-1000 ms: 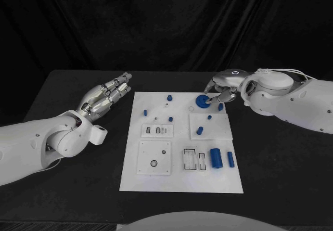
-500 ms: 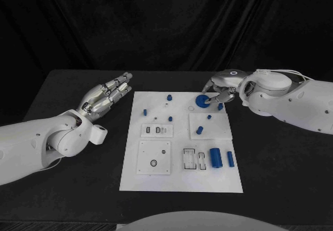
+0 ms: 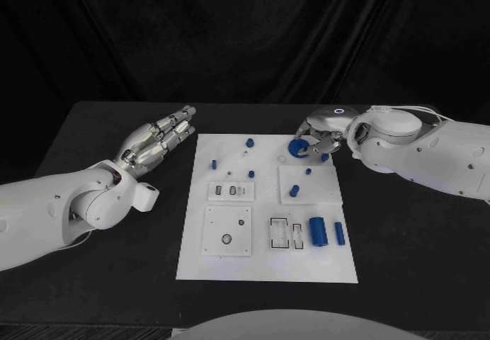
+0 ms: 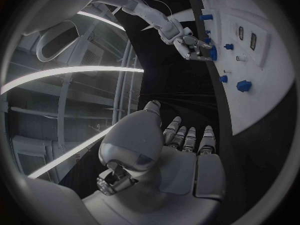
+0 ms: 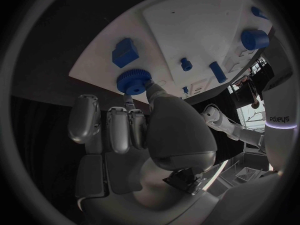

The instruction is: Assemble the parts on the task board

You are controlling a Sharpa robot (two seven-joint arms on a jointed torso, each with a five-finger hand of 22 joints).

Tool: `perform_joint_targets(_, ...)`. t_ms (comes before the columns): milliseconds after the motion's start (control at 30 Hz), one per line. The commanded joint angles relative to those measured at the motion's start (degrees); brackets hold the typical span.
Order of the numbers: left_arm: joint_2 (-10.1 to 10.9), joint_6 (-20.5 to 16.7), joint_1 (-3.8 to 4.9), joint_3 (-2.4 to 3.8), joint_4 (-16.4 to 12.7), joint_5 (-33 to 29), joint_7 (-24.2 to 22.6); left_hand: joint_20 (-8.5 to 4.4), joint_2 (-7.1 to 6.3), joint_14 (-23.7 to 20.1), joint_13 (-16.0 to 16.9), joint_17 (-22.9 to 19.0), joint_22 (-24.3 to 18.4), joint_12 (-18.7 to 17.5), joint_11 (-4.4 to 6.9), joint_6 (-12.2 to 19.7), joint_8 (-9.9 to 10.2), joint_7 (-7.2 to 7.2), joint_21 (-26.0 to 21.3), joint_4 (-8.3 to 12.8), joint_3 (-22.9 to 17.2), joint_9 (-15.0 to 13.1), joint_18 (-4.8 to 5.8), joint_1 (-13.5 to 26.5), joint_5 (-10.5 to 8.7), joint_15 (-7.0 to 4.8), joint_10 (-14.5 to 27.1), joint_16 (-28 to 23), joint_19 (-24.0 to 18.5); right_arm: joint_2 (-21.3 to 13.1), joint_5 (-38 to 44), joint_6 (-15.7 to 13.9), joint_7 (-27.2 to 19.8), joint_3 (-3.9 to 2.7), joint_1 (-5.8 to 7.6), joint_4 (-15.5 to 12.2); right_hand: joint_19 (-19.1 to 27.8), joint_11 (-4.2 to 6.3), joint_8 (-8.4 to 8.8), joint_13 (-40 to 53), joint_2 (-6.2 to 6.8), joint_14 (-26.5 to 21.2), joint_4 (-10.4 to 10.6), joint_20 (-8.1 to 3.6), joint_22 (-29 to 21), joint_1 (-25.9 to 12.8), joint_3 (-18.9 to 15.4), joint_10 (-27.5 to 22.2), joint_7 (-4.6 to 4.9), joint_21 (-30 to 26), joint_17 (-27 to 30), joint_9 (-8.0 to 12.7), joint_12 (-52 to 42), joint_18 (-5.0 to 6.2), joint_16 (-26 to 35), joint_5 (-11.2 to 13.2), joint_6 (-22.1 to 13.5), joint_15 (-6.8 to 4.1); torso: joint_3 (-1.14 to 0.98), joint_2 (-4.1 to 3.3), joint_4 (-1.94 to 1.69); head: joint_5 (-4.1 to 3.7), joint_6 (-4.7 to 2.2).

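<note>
gear [image 5: 133,81] between right fingers [image 5: 130,128]

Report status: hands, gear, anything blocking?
Right hand pinching the blue gear at the task board's far edge. Left hand open, off the board. Nothing blocking.

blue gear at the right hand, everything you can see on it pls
The blue gear is a round disc with a finely toothed rim and a stub hub, plastic by its look. It sits at the far right part of the task board, tilted. The right hand pinches it between fingertips; whether it rests on the board is unclear.
</note>
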State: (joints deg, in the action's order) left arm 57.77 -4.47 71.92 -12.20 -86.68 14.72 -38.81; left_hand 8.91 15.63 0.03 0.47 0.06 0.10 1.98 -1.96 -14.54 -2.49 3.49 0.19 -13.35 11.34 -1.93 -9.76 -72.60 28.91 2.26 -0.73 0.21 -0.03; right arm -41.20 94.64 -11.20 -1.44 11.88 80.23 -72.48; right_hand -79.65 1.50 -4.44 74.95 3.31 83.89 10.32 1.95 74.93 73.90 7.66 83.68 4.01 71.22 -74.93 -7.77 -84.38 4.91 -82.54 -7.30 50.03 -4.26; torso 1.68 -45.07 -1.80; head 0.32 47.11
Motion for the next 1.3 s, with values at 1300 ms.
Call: perform_joint_targets(1300,-0.3,1.6,0.13,0.05,0.4,0.0,-8.3,1.17,0.20,0.0,0.0,-0.1,0.0,-0.2,-0.40,-0.2,-0.2,0.20,-0.1,0.8,-0.3,-0.1,-0.57,-0.5,0.47,1.28,0.1,-0.2,0.1,0.8,0.1,-2.4,-2.3,-0.01,0.33,-3.6,-0.2,-0.57,-6.27,7.0,1.43,3.7,-3.6,0.18,4.3,2.2,5.4,1.1,0.60,-0.9,-7.2,-6.9,0.1,-0.28,0.7,-15.2,4.5,-0.06,0.05,-0.04,-0.03,0.29,0.56)
